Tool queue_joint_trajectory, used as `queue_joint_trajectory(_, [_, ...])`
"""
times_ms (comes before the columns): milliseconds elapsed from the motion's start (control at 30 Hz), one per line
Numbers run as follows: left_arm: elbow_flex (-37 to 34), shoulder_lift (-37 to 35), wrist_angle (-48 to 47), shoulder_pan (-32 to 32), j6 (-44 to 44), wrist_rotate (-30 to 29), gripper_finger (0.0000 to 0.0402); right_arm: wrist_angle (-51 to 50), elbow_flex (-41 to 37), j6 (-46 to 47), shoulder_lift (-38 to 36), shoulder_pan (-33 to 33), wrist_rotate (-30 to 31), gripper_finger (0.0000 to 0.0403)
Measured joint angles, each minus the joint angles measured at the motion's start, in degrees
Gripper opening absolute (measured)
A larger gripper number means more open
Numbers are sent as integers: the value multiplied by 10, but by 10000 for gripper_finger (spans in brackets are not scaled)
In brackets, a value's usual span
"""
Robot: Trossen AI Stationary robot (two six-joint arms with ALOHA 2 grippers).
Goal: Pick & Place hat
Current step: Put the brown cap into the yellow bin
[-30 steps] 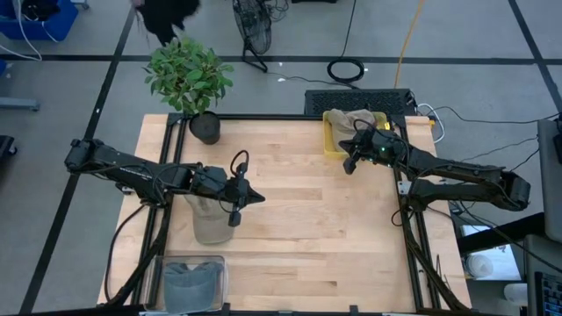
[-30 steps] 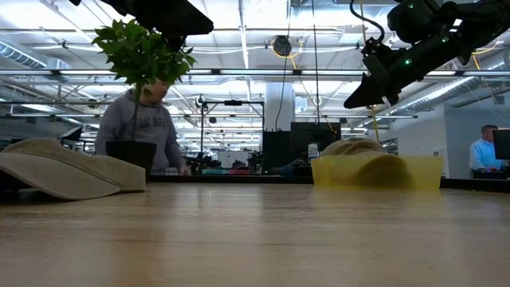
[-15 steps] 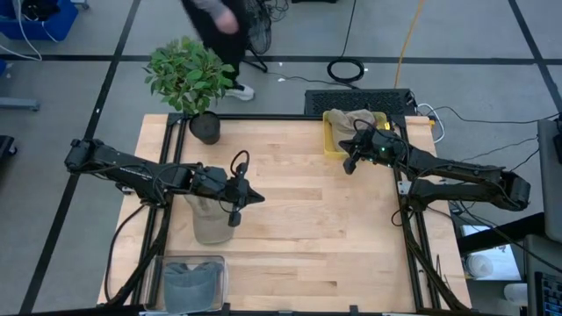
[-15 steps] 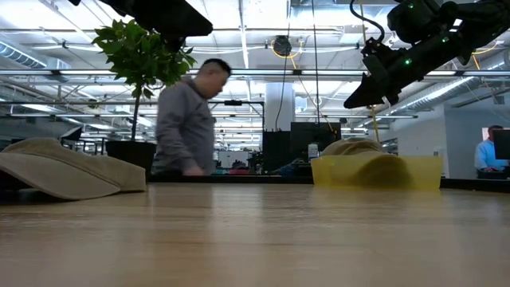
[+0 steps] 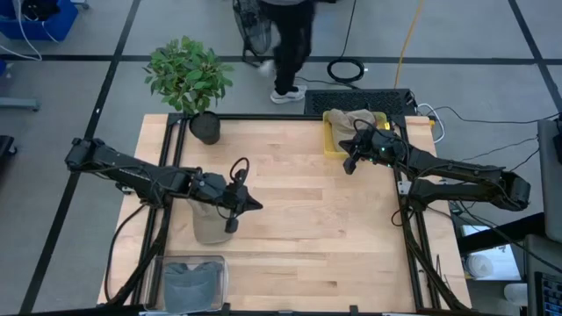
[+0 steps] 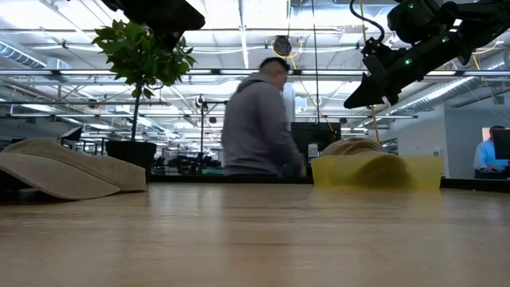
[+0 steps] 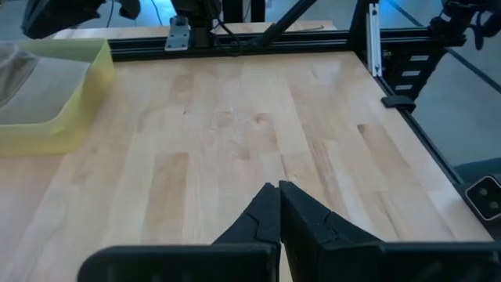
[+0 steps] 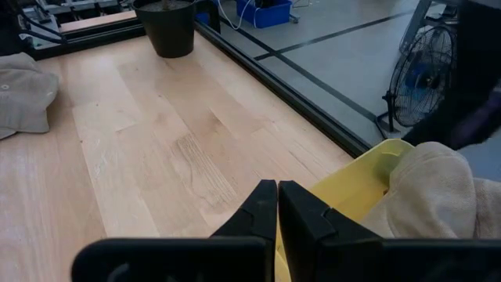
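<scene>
The middle of my bench is bare wood, a wide open stretch between my two arms, bounded by a black frame rail along the far edge and down both sides. My left pincer hangs over the left-centre of that wood with its two fingers pressed together and nothing between them. My right pincer sits high above the far right part of the bench, at the near left corner of the yellow bin, fingers likewise pressed flat together and holding nothing; in the low view it floats well clear of the bin's rim.

A beige hat lies flat on the wood on the left side, under my left forearm, which covers its far part in the high view. My left pincer's tip is just past its right edge and raised off it. From bench height the hat reads as a low mound, cut off at the left edge. Another beige hat is inside the yellow bin, partly behind my right wrist; its crown pokes above the bin wall.

A potted plant stands at the far left corner. A clear tub with something grey in it sits at the near left edge, cut off by the frame. A person is beyond the far rail, blurred.
</scene>
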Motion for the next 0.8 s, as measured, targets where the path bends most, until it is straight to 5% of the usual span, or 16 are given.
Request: queue_joint_trajectory(800, [0,0,-12,-18,2,-6,10,0,0,0,0,0,0,4])
